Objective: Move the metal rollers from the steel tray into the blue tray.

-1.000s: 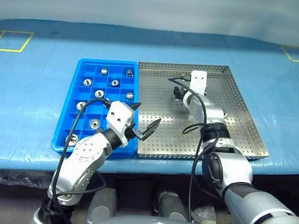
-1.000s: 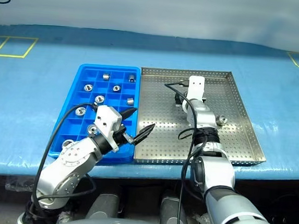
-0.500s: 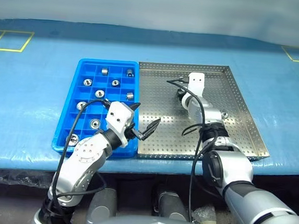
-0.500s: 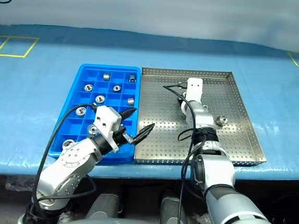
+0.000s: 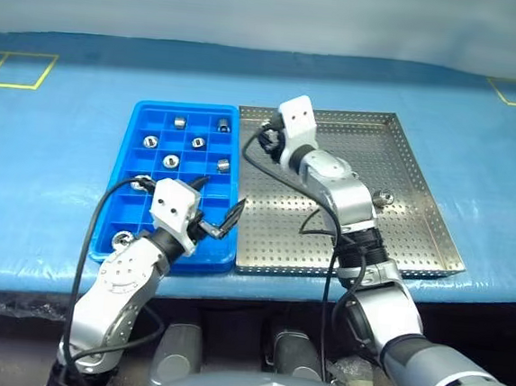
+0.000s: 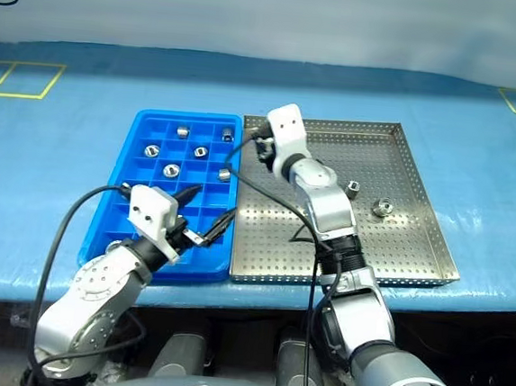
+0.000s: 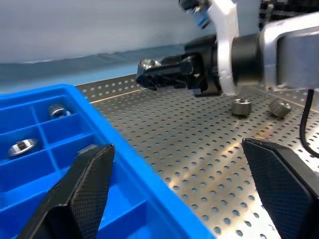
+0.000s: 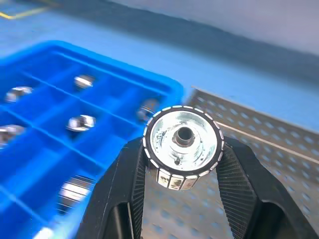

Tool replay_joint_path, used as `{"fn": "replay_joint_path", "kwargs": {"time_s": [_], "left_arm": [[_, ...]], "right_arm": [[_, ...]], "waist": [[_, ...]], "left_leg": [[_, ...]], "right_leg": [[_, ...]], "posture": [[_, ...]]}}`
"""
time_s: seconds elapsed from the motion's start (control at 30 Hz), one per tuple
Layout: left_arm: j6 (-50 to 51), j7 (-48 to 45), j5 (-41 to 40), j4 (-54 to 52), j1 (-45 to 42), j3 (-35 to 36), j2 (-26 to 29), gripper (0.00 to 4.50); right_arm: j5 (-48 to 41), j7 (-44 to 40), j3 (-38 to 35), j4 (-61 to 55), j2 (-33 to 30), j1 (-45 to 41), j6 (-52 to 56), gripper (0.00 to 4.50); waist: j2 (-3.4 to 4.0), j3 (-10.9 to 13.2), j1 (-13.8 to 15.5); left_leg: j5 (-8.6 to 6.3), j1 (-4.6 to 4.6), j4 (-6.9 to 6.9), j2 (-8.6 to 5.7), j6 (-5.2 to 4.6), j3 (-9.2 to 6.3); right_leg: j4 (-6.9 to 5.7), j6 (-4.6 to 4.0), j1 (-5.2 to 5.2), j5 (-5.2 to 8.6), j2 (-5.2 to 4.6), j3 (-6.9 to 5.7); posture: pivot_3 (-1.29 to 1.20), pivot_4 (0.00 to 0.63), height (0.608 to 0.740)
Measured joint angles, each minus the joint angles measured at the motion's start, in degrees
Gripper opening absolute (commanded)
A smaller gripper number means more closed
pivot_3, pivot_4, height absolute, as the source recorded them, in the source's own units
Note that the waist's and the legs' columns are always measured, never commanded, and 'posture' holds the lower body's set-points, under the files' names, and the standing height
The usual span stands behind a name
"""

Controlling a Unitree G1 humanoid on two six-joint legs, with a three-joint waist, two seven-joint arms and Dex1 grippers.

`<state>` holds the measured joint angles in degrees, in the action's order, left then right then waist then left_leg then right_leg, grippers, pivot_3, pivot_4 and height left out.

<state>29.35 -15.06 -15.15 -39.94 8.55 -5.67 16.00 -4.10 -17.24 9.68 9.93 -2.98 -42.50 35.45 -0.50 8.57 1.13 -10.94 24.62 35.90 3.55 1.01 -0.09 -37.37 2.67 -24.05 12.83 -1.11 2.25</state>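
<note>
My right gripper (image 5: 265,138) is shut on a metal roller (image 8: 183,147), a shiny ring with a dark central hole. It hangs over the steel tray (image 5: 405,170) at that tray's far left corner, close to the blue tray (image 5: 139,115). Two more metal rollers (image 6: 352,189) (image 6: 382,206) lie on the perforated floor toward the right side. Several rollers (image 5: 170,160) sit in the blue tray's compartments. My left gripper (image 5: 216,203) stands open and empty above the blue tray's near right corner.
Both trays rest side by side on a blue-covered table (image 5: 61,167). Yellow tape squares (image 5: 16,71) mark the far corners of the table. A black cable (image 5: 268,180) trails from my right wrist across the steel tray.
My right gripper has risen from the steel tray's floor with a roller and swung left toward the blue tray. My left gripper has shifted left, over the blue tray.
</note>
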Motion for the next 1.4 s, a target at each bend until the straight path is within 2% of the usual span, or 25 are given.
{"fn": "replay_joint_path", "kwargs": {"time_s": [0.3,0.47,0.67,0.93,1.07,1.2,1.4], "left_arm": [[0.4,1.9,0.6,-7.8,8.0,6.4,1.9,4.5],[0.7,2.9,0.7,-8.6,9.8,7.3,1.8,4.5],[1.2,3.8,0.9,-8.6,9.3,5.9,1.2,4.5],[1.7,3.5,0.9,-8.5,6.3,4.8,1.1,4.5],[1.8,2.5,0.4,-7.7,4.6,4.0,1.1,4.5],[1.8,1.3,-0.2,-6.1,1.4,2.7,1.0,4.5],[1.8,-1.2,-0.8,-1.9,-2.5,-2.4,1.0,4.5]], "right_arm": [[-0.3,-3.0,7.4,-0.4,5.2,0.0,3.9,1.7],[0.2,-4.4,9.7,2.6,5.7,1.2,4.1,1.7],[0.8,-4.8,10.1,4.5,5.5,3.3,6.0,1.7],[0.5,-5.1,10.1,-0.9,4.3,5.5,9.2,4.37],[-0.3,-3.3,6.8,-4.9,3.6,6.1,11.6,4.46],[-0.6,1.6,-0.9,-11.2,2.2,6.5,10.9,4.46],[1.9,10.1,-10.4,-12.3,-3.3,9.4,8.1,4.46]], "waist": [[-0.16,0.1,3.2],[-0.17,0.1,4.7],[-0.18,0.1,4.7],[-0.18,0.1,4.6],[-0.18,0.1,4.5],[-0.18,0.1,4.2],[-0.2,0.1,3.3]], "left_leg": [[0.0,0.06,0.08,-0.02,0.03,0.1],[0.0,0.08,0.06,-0.02,0.04,0.1],[-0.02,0.11,0.01,-0.02,0.06,0.12],[-0.02,0.12,0.03,-0.02,0.06,0.1],[-0.02,0.16,0.06,-0.02,0.07,0.11],[-0.02,0.28,0.04,-0.04,0.06,0.1],[-0.02,0.34,0.05,-0.08,0.06,0.18]], "right_leg": [[0.17,0.04,0.05,-0.01,-0.1,-0.02],[0.25,0.04,0.06,-0.01,-0.12,-0.06],[0.33,0.05,0.05,-0.01,-0.13,-0.07],[0.36,0.06,0.07,-0.01,-0.14,-0.1],[0.37,0.06,0.04,-0.01,-0.14,-0.1],[0.39,0.07,-0.04,-0.02,-0.14,-0.1],[0.43,0.1,-0.07,-0.06,-0.17,0.01]], "posture": [[0.34,0.15,0.74],[0.35,0.15,0.74],[0.34,0.15,0.74],[0.26,0.15,0.74],[0.22,0.15,0.74],[0.18,0.15,0.74],[0.13,0.15,0.74]]}}
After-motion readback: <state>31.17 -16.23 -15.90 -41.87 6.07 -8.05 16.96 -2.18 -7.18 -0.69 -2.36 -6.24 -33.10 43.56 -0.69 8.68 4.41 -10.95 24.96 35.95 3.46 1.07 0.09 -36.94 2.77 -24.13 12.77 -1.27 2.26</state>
